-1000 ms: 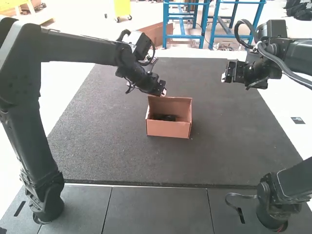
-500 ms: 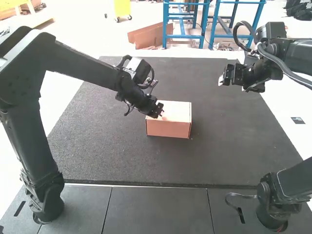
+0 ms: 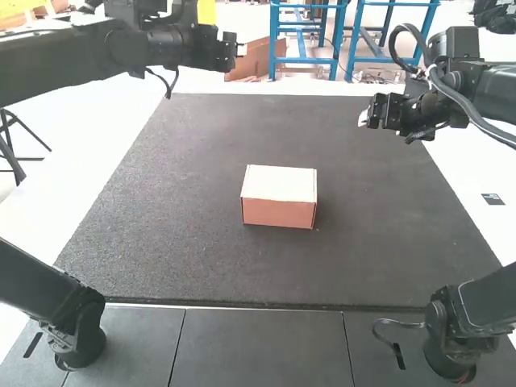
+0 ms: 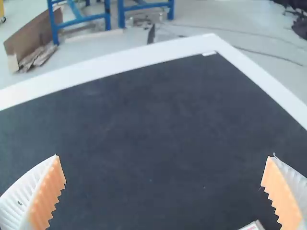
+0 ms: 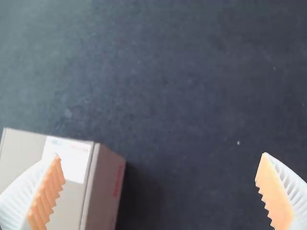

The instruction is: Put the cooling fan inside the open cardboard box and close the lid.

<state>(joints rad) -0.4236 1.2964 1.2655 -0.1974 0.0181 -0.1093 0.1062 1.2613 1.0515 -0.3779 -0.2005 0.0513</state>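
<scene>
Cardboard box (image 3: 279, 196): one item, lid shut flat, standing on the black mat (image 3: 161, 201) that covers the bench.

High view. Box sits near the middle of the mat, well apart from both sets of jaws, below them and nearer the arm bases than either. Left arm (image 3: 97, 48) is held high, with the left jaws beyond the mat's far edge, off to one side of the box. Right arm (image 3: 476, 81) holds the right jaws above the mat's far right part. How far either set is parted cannot be told from this angle.

Left wrist view. Left jaws wide: ribbed white fingers with orange pads (image 4: 45, 194) stand far apart with nothing held. Bare mat (image 4: 158, 143) lies between and ahead of them, and the white bench border (image 4: 120, 62) runs beyond it. A small pale corner (image 4: 252, 225) shows just beside one pad; what it belongs to cannot be told.

Right wrist view. Right jaws wide and holding nothing, orange pads (image 5: 45, 191) far apart. Box (image 5: 103, 182) lies below and beyond one finger, partly covered by it, white label (image 5: 72, 158) on its top face. Bare mat (image 5: 192, 96) fills the gap between the jaws.
</scene>
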